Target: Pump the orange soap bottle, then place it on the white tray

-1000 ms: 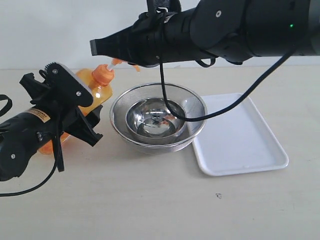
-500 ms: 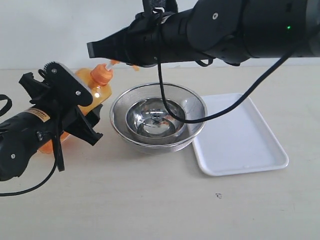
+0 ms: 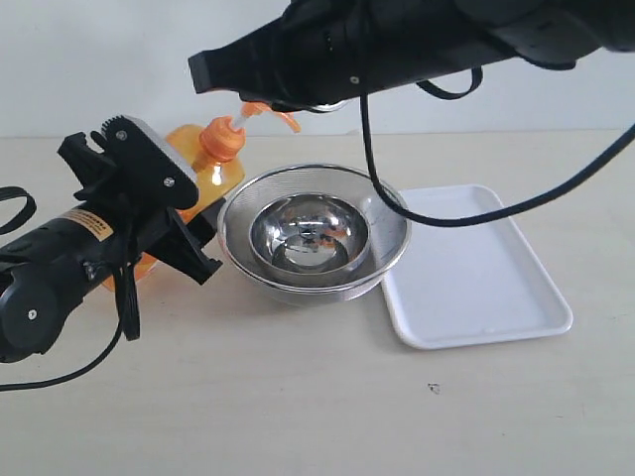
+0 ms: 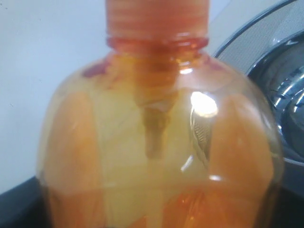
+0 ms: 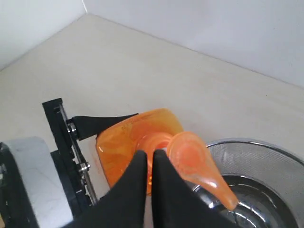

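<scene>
The orange soap bottle [image 3: 208,169] leans toward the bowl at the left, and my left gripper [image 3: 184,213] is shut on its body. In the left wrist view the bottle [image 4: 156,142] fills the picture and hides the fingers. Its orange pump head [image 3: 230,136] points its spout over the bowl's rim. My right gripper [image 3: 203,71] hangs just above the pump, shut and empty. In the right wrist view its tips [image 5: 148,159] sit beside the pump head [image 5: 190,154], above the bottle's shoulder [image 5: 126,137]. The white tray [image 3: 476,288] lies empty at the right.
A round steel strainer bowl [image 3: 313,233] stands between the bottle and the tray, touching the tray's left edge. The right arm's black cable [image 3: 437,213] loops down over the bowl and tray. A pale wall runs along the table's far edge.
My left gripper has shifted right and slightly up with the bottle, bringing it closer to the bowl. The right arm has risen and moved a little to the right.
</scene>
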### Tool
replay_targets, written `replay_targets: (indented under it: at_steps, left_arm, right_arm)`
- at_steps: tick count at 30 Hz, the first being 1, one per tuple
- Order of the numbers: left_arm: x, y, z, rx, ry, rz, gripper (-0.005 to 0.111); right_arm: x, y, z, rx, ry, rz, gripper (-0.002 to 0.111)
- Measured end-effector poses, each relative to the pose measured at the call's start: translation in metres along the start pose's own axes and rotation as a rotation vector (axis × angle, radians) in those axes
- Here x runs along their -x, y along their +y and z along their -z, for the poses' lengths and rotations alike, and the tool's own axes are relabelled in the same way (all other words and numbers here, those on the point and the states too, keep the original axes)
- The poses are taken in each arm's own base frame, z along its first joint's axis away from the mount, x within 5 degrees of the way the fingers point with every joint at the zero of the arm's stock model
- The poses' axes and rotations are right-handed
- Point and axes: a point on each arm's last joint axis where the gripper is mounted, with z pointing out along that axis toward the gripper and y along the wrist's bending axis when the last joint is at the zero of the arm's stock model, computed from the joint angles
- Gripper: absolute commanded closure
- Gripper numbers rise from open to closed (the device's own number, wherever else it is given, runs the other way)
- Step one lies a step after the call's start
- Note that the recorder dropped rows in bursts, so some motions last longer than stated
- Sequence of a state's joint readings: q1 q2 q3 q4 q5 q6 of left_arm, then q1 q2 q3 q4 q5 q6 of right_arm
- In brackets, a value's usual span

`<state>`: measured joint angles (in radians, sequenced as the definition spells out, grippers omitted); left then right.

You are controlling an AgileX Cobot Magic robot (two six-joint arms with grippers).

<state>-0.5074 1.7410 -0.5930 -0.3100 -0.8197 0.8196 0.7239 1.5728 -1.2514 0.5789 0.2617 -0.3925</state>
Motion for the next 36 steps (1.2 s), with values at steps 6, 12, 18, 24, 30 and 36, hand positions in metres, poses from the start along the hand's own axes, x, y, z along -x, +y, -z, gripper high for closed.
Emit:
replay_targets:
  at_steps: [6,12,18,24,30,36]
  left_arm:
    - [0.0,0.0,0.0,0.001,0.001,0.001,0.102]
    - [0.0,0.0,0.0,0.001,0.001,0.001,0.102]
    - [0.0,0.0,0.0,0.002,0.002,0.003,0.102]
    - [0.0,0.0,0.0,0.002,0.002,0.003,0.102]
    - [-0.001,0.0,0.0,0.001,0.007,0.01,0.102]
    - [-0.001,0.0,0.0,0.002,0.01,0.015,0.102]
  right_arm:
    - [0.007,0.003,0.012,0.007,-0.025,0.009,0.108]
    - [0.011,-0.007,0.018,-0.016,-0.034,-0.005,0.108]
    - [0.012,-0.019,0.021,-0.043,-0.033,-0.025,0.108]
    - [0.002,-0.023,0.005,-0.043,0.015,-0.047,0.108]
    - [-0.013,-0.029,-0.018,-0.043,0.073,-0.069,0.108]
    - [-0.012,-0.029,-0.018,-0.048,0.055,-0.05,0.108]
